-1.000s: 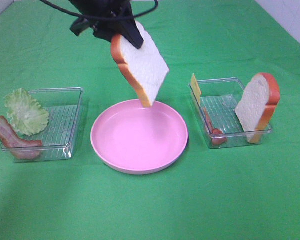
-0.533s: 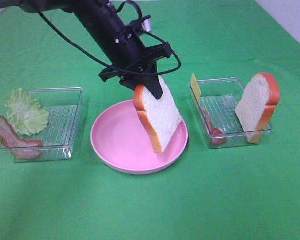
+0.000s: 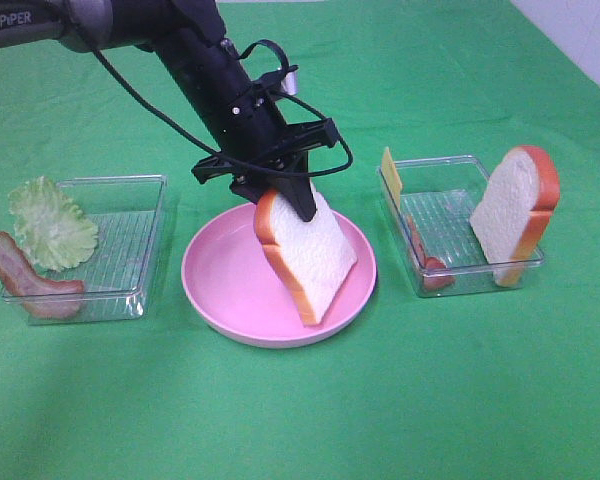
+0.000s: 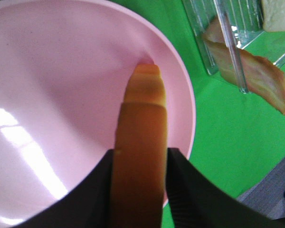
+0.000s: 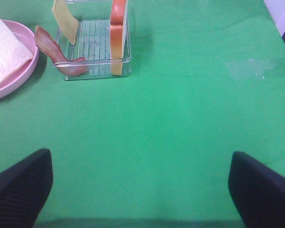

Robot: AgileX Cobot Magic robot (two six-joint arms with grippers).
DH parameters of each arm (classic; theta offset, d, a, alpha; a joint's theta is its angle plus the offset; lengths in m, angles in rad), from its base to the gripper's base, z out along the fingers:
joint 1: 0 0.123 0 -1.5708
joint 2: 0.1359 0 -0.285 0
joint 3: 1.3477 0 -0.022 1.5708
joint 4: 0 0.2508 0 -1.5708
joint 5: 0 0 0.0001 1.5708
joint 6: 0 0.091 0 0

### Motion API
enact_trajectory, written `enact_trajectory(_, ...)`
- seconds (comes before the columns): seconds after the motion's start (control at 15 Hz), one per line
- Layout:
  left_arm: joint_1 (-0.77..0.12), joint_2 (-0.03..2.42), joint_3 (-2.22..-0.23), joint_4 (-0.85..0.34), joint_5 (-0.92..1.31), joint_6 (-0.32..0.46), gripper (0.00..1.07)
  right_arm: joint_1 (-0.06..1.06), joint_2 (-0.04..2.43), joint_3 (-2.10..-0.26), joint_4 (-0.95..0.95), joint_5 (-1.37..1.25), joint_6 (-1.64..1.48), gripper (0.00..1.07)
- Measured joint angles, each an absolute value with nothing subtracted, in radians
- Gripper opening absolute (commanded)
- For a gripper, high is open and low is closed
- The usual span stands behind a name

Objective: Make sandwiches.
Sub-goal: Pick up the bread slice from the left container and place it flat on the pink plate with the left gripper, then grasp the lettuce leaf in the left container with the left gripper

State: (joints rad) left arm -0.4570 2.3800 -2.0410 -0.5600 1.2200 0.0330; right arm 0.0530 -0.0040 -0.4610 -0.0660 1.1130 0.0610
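My left gripper (image 3: 292,198) is shut on the top edge of a white bread slice (image 3: 308,258) with orange-brown crust. The slice hangs tilted, its lower corner down on the pink plate (image 3: 218,290). In the left wrist view the crust (image 4: 145,95) runs between the two fingers (image 4: 97,190), over the plate (image 4: 52,85). My right gripper (image 5: 140,190) stands open above bare green cloth, short of the right tray (image 5: 97,71), and is out of the exterior high view. A second bread slice (image 3: 515,215) stands on edge in that tray.
The left clear tray (image 3: 140,240) has a lettuce leaf (image 3: 50,222) and a bacon strip (image 3: 25,280) over its left rim. The right tray (image 3: 450,270) also holds a yellow cheese square (image 3: 390,172) and a bacon strip (image 3: 425,255). Green cloth covers the table.
The left arm has come down with the bread slice, from above the plate's far rim to where its lower corner meets the plate. The right arm has not moved.
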Motion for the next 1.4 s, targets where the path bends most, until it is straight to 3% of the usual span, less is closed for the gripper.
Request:
enact_trajectory(0.07,-0.457,2.380,-2.041,-0.555,1.220,0.028,0.65,0.053,-0.004,-0.461,-0.066,1.113,0.061,0.97)
enact_trajectory(0.13,-0.457,2.380,-2.043,-0.529,1.220,0.012,0.90,0.053,-0.004,-0.461,-0.066,1.113,0.061,0.97)
enact_trajectory(0.27,-0.457,2.381,-2.062,-0.472,1.220,0.000,1.02,0.053,-0.004,-0.461,-0.066,1.113,0.061,0.97)
enact_trajectory(0.53,-0.457,2.346,-2.137,-0.277,1.220,-0.085,1.02,0.053,-0.004,-0.461,-0.066,1.113,0.061,0.97)
enact_trajectory(0.67,-0.457,2.266,-2.146,-0.147,1.222,-0.101,1.02,0.053,-0.004,-0.461,-0.066,1.113,0.061,0.97)
enact_trajectory(0.8,-0.457,2.220,-2.146,-0.094,1.223,-0.110,1.02,0.053,-0.004,-0.461,-0.066,1.113,0.061,0.97)
enact_trajectory(1.13,-0.348,2.053,-2.137,-0.051,1.222,-0.113,1.02,0.053,-0.004,-0.461,-0.066,1.113,0.061,0.97)
enact_trajectory(1.4,-0.216,1.922,-1.971,-0.045,1.221,-0.106,1.02,0.053,-0.004,-0.461,-0.066,1.113,0.061,0.97)
